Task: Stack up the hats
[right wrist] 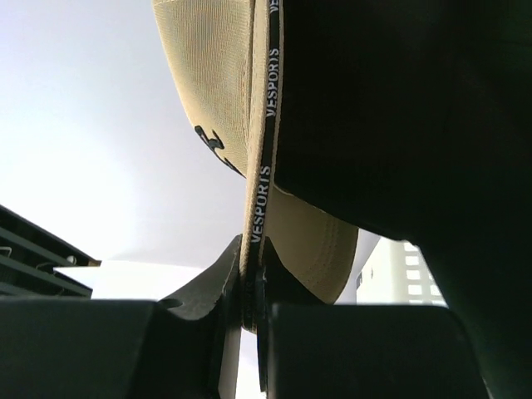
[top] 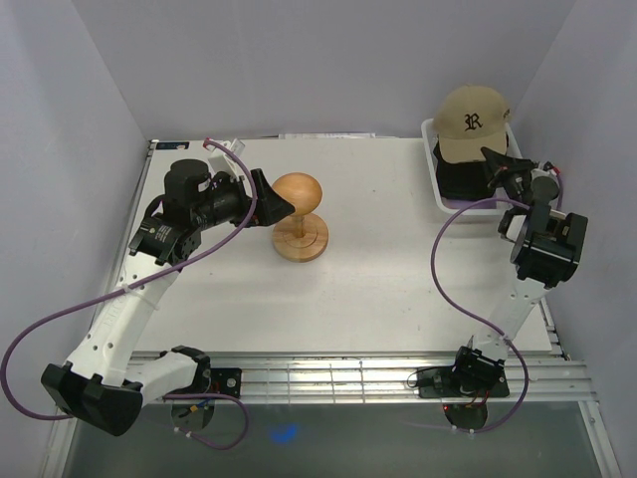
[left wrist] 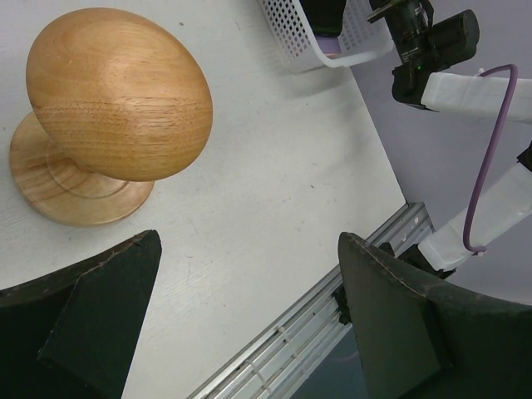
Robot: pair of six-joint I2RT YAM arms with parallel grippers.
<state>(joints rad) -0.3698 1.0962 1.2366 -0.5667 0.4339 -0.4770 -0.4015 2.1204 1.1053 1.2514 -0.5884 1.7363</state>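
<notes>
Overhead view: one tan cloth baseball cap with a dark embroidered "R" sits on top of a pile in one white plastic mesh basket at the far right of the white table. Dark cloth lies under it inside the basket; how many caps that makes cannot be told.

One wooden mushroom-shaped stand stands upright, well left of the basket. Two arms, two claws.

Right wrist view adds what the overhead view cannot resolve: the right gripper has its fingers pressed together on the tan cap's edge, pinching it at a black taped seam lettered "VESPORTS". The right half of this view is dark cloth, too shadowed to identify. The cap is cut off at the top.

Left wrist view: left gripper spread wide, holding nothing, just beside the stand on the side away from the basket. The basket shows only as a corner at the top edge, contents cut off.

From overhead, the right claw's fingertips are visible at the tan cap's brim.
</notes>
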